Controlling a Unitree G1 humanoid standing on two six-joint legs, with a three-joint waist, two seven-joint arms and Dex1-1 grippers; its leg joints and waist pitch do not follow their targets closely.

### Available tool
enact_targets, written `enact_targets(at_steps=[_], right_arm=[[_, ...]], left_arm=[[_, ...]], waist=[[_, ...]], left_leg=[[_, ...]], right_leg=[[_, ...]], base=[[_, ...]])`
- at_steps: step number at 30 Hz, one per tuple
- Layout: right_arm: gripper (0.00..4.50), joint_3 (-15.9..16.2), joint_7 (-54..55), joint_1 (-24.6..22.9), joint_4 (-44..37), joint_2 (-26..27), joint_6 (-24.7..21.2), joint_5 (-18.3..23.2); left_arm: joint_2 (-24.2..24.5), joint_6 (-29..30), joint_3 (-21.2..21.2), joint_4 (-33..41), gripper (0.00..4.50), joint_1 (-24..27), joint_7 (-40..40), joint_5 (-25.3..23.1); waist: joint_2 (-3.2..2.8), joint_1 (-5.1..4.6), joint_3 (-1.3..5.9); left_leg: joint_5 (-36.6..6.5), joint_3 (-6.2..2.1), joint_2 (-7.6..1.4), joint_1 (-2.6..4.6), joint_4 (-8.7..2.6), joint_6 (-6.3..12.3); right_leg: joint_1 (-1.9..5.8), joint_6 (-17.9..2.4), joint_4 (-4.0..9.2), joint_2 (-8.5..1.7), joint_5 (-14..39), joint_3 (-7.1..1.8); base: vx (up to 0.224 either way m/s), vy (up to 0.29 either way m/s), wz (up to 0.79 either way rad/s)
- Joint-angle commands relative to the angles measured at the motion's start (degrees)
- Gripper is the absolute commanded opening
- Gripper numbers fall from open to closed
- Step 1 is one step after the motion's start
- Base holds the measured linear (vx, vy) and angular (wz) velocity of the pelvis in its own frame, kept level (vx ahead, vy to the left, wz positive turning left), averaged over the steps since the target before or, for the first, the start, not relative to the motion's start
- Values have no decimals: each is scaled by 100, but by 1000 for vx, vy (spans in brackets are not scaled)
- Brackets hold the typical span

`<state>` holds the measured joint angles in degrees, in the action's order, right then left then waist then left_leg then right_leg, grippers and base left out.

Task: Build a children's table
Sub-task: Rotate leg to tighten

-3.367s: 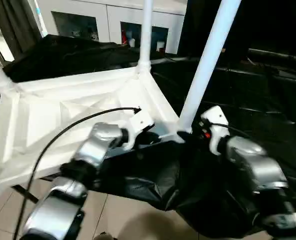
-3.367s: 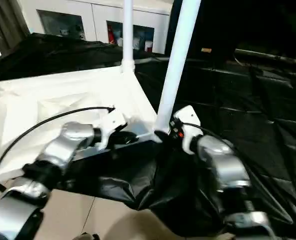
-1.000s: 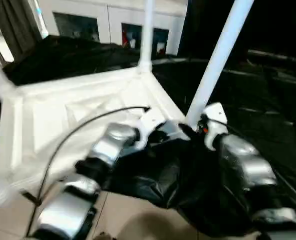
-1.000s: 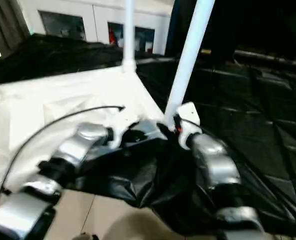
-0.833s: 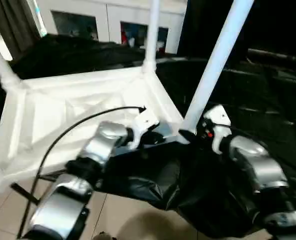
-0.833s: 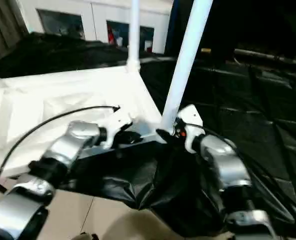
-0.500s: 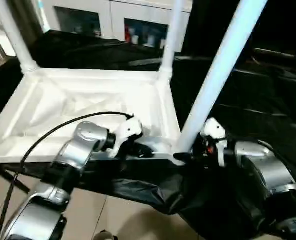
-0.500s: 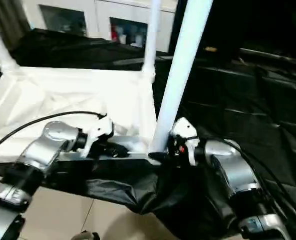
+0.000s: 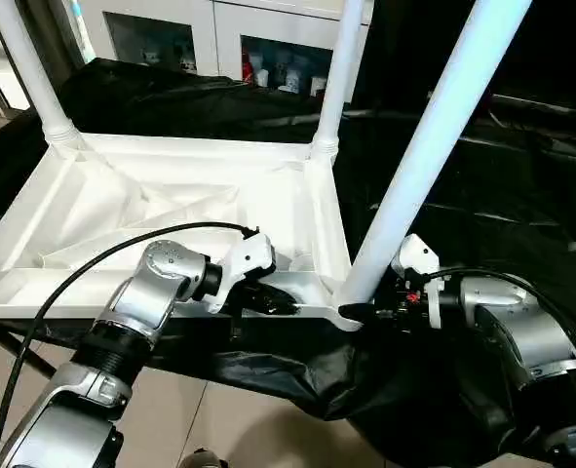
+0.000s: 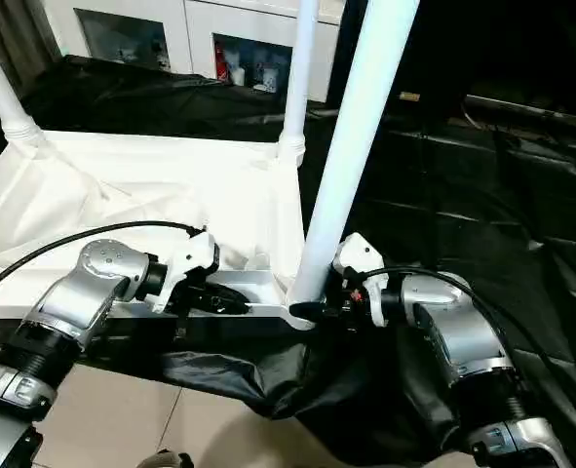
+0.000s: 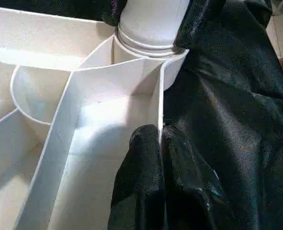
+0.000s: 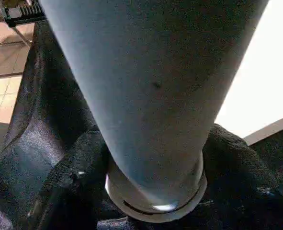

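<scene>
The white table top (image 9: 171,205) lies upside down, ribbed side up. Three white legs stand in corner sockets: the near right leg (image 9: 434,127), the far right leg (image 9: 334,78) and the far left leg (image 9: 29,68). My left gripper (image 9: 283,304) is shut on the top's thin near rim (image 11: 158,110), one black finger (image 11: 141,163) on each side of it, close to the near right socket (image 11: 151,28). My right gripper (image 9: 370,310) is shut around the base of the near right leg (image 12: 155,86), with its fingers (image 12: 74,167) on both sides.
Black cloth (image 9: 482,195) covers the surface under and to the right of the top and hangs over the front edge. A white cabinet with glass doors (image 9: 219,39) stands behind. Tiled floor (image 9: 219,429) lies below. A black cable (image 9: 83,273) arcs over my left forearm.
More of the far left leg now shows. The top's near edge has swung level across the picture. Both grippers keep their holds on rim and leg.
</scene>
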<state>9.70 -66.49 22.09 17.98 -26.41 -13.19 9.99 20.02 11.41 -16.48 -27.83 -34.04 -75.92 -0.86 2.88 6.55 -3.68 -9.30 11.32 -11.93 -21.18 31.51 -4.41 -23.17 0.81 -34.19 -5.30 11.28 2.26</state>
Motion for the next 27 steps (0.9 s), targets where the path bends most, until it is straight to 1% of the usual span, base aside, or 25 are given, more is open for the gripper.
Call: enact_targets(at_steps=[1,2,3,4,5,6,7,8,9,10,11,12,13,15,16,17,18,19,20,21,23,24,25,26,27], right_arm=[[252,210,-146,-138,-160,99,-65,83],[252,200,-106,-157,-162,124,-70,90],[252,95,255,-167,-52,295,-86,55],[252,55,409,-160,4,360,-104,31],[251,21,566,-150,62,420,-114,-4],[251,-20,831,-129,163,510,-103,-86],[251,-114,1387,-105,356,719,-64,-230],[247,-155,1601,-101,426,809,-48,-274],[242,-211,1922,-102,495,943,-82,-326],[242,-260,2188,-101,546,1055,-125,-366],[234,-330,2550,-95,608,1213,-188,-407],[224,-404,2897,-85,671,1375,-244,-441],[217,-404,2897,-85,671,1375,-244,-441],[209,-595,3757,-6,885,1779,-338,-515],[206,-676,4180,58,1019,1975,-354,-560],[206,-726,4444,101,1107,2096,-359,-591],[206,-780,4787,193,1247,2277,-335,-639],[206,-823,5105,310,1384,2499,-304,-672],[206,-810,5182,353,1403,2590,-281,-687],[206,-703,5227,405,1385,2690,-222,-778],[206,-648,5209,420,1362,2712,-181,-826],[206,-649,5238,423,1357,2716,-160,-848],[206,-650,5254,423,1356,2711,-153,-856],[206,-737,5164,422,1327,2729,-181,-726],[257,-755,5147,422,1319,2731,-188,-700]], left_arm=[[-158,38,-177,33,0,129,-78,148],[-173,44,-168,26,0,131,-30,137],[-275,52,-105,-125,0,68,335,31],[-313,54,-83,-189,0,40,473,-10],[-350,61,-64,-248,0,13,599,-47],[-410,87,-41,-334,0,-28,788,-100],[-564,139,12,-538,0,-125,1230,-212],[-634,155,36,-629,0,-169,1418,-256],[-743,202,64,-747,0,-233,1696,-315],[-829,233,81,-831,0,-282,1898,-356],[-958,288,107,-927,0,-344,2151,-390],[-1093,357,133,-1015,0,-407,2390,-415],[-1093,357,133,-1015,0,-407,2390,-415],[-1452,454,161,-1173,0,-537,2901,-462],[-1634,484,167,-1252,0,-597,3112,-490],[-1748,496,171,-1305,0,-634,3240,-509],[-1935,498,161,-1378,0,-677,3440,-537],[-2156,493,114,-1436,0,-710,3623,-576],[-2252,499,77,-1435,0,-709,3660,-589],[-2383,471,24,-1470,0,-721,3724,-616],[-2412,406,-25,-1502,0,-730,3740,-657],[-2414,389,-33,-1527,0,-741,3750,-653],[-2414,389,-26,-1536,0,-746,3749,-641],[-2388,368,-6,-1556,0,-754,3730,-632],[-2382,363,-2,-1560,0,-755,3725,-631]], waist=[[44,18,298],[47,20,297],[26,21,301],[30,16,298],[34,8,275],[28,4,266],[-6,-10,254],[20,-31,238],[23,-39,234],[23,-39,234],[10,-53,234],[27,-63,242],[25,-61,253],[22,-63,247],[6,-88,238],[25,-106,244],[11,-95,253],[2,-113,252],[10,-109,252],[-37,-102,245],[-12,-94,265],[-32,-95,271],[-31,-95,272],[-32,-95,272],[-29,-93,271]], left_leg=[[-714,-15,-133,73,-256,589],[-728,-13,-132,72,-254,592],[-744,-17,-133,72,-255,583],[-754,-17,-134,77,-259,566],[-972,-26,-129,75,-283,481],[-1085,-31,-136,82,-297,427],[-1339,-39,-137,98,-326,271],[-1626,-56,-127,100,-354,103],[-1799,-78,-127,111,-380,-16],[-1799,-78,-127,111,-380,-16],[-1960,-95,-132,129,-394,-97],[-2056,-110,-124,120,-408,-116],[-2048,-112,-128,124,-409,-121],[-2093,-109,-119,129,-410,-103],[-2154,-106,-120,133,-414,-152],[-2246,-131,-100,131,-420,-199],[-2261,-140,-105,144,-422,-207],[-2304,-133,-109,154,-419,-205],[-2336,-139,-101,146,-422,-182],[-2356,-137,-103,149,-424,-173],[-2238,-125,-95,123,-425,-83],[-2141,-122,-98,104,-426,-55],[-2108,-116,-96,97,-425,-46],[-2078,-113,-96,91,-425,-32],[-2066,-109,-95,91,-423,-23]], right_leg=[[268,-1514,259,-230,-5,-160],[267,-1518,264,-234,6,-163],[267,-1521,260,-237,18,-163],[262,-1518,269,-235,40,-163],[250,-1462,311,-242,395,-164],[239,-1427,331,-250,584,-167],[213,-1337,376,-258,1010,-176],[206,-1182,431,-275,1550,-174],[204,-1010,473,-292,2001,-173],[204,-1010,473,-292,2001,-173],[166,-871,510,-290,2242,-179],[174,-799,531,-294,2377,-169],[174,-782,533,-298,2356,-172],[149,-736,556,-286,2380,-174],[116,-741,561,-286,2426,-182],[129,-674,577,-288,2653,-155],[126,-648,587,-303,2703,-156],[96,-624,605,-293,2658,-166],[112,-585,607,-280,2622,-156],[102,-574,610,-280,2569,-166],[132,-551,599,-261,2283,-166],[141,-573,579,-253,2093,-170],[144,-586,573,-249,2017,-169],[150,-613,563,-244,1915,-168],[150,-625,560,-244,1876,-169]], base=[[0,0,0],[0,0,0],[0,0,0],[0,0,0],[0,0,0],[0,0,0],[0,0,0],[-51,5,-1],[-60,10,-2],[-60,10,-2],[-55,11,-1],[0,0,0],[0,0,0],[0,0,0],[0,0,0],[0,0,0],[0,0,0],[0,0,0],[0,0,0],[0,0,0],[0,0,0],[0,0,0],[0,0,0],[0,0,0],[0,0,0]])
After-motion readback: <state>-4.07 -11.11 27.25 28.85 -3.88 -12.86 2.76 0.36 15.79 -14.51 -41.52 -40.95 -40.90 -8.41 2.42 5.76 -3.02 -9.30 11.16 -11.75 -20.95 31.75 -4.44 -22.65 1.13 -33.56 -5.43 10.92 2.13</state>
